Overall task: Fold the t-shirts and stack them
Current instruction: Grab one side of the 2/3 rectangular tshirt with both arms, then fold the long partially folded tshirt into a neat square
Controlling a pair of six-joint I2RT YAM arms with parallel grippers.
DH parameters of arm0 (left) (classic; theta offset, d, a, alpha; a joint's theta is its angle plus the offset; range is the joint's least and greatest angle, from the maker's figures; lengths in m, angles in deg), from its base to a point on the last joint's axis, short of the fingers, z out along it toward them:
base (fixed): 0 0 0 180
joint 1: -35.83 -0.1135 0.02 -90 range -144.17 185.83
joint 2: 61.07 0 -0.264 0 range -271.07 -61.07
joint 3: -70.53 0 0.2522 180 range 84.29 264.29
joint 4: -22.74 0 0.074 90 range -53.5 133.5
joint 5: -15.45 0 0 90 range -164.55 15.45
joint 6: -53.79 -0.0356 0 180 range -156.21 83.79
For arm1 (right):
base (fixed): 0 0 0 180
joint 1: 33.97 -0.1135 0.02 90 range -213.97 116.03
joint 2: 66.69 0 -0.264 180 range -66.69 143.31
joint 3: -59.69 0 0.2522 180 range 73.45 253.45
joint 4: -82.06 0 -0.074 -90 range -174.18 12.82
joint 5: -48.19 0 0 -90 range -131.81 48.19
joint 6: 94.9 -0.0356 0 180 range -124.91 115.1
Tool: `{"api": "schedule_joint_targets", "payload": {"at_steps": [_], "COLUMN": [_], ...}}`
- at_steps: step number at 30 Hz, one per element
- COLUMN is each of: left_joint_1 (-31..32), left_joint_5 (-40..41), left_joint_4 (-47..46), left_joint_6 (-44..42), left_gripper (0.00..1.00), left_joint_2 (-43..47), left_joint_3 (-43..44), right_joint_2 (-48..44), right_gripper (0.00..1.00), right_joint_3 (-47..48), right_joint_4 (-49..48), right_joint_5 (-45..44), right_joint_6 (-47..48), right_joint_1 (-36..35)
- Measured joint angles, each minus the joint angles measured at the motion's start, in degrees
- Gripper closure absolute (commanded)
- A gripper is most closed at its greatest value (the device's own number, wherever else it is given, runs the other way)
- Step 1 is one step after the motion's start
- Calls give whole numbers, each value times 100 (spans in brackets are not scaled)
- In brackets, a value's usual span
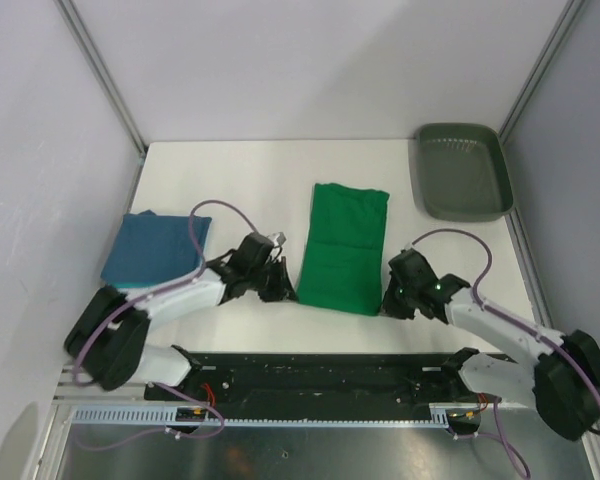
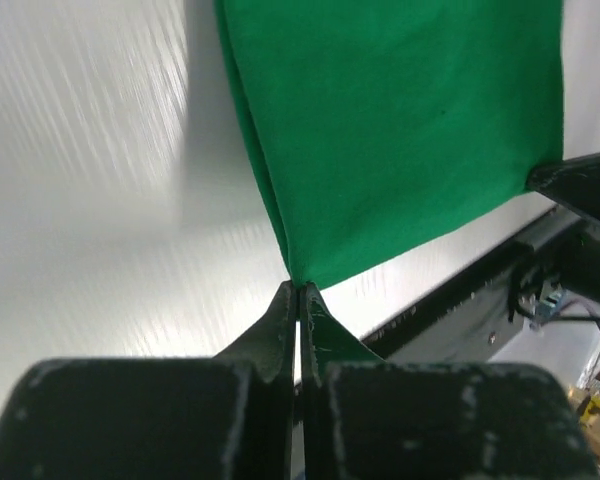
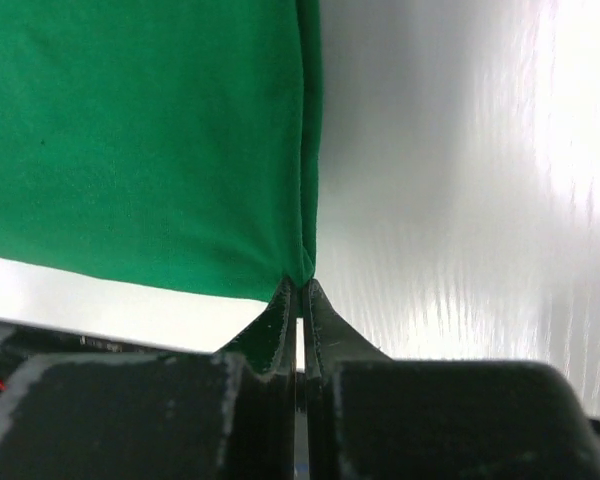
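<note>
— How far are you with the shirts?

— About halfway, I think. On the table (image 1: 250, 170) the green t-shirt (image 1: 342, 247) lies between my left gripper (image 2: 298, 295) and my right gripper (image 3: 300, 290) and stretches away in front of them as a long narrow rectangle. I judge it is only partly folded. The teal t-shirt (image 1: 157, 250) lies on the outer side of my left gripper, well apart, as a flat neat packet. That one looks finished.

— And what do the grippers hold?

— The left gripper is pinching the near left corner of the green t-shirt, with the fingers pressed together on the cloth. The right gripper is pinching the near right corner the same way.

— What is left?

— Probably one more fold of the green t-shirt, then it must go on the teal t-shirt. Nothing is stacked yet.
</note>
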Motion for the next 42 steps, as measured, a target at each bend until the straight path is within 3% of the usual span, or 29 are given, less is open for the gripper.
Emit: {"api": "schedule_joint_targets", "payload": {"at_steps": [7,10,17,21,25,32,42], "left_joint_1": [472,584,627,595,326,-286,-1025], "left_joint_5": [33,103,280,466,575,584,496], "left_joint_4": [155,291,634,962,1045,1119,990], "left_joint_6": [507,678,802,778,662,343,-223], "left_gripper": [100,100,100,100,100,100,100], "left_joint_2": [2006,2472,2778,2693,2153,487,-2973], "left_joint_3": [-1165,-1338,-1189,-599,295,2068,4990], "right_joint_2": [-1410,-1781,-1818,-1506,-957,280,3265], "right_gripper": [100,100,100,100,100,100,100], "right_joint_3": [-181,-181,33,769,1539,2575,3770], "right_joint_4": [942,1189,1572,1875,1934,1421,-481], "right_joint_5": [-214,-304,-549,-872,-1049,-782,-33], "right_joint_6": [-708,-1001,-1307,-1158,-732,190,892], "right_joint_1": [-1150,-1456,-1672,-1567,-1073,466,1856]}}
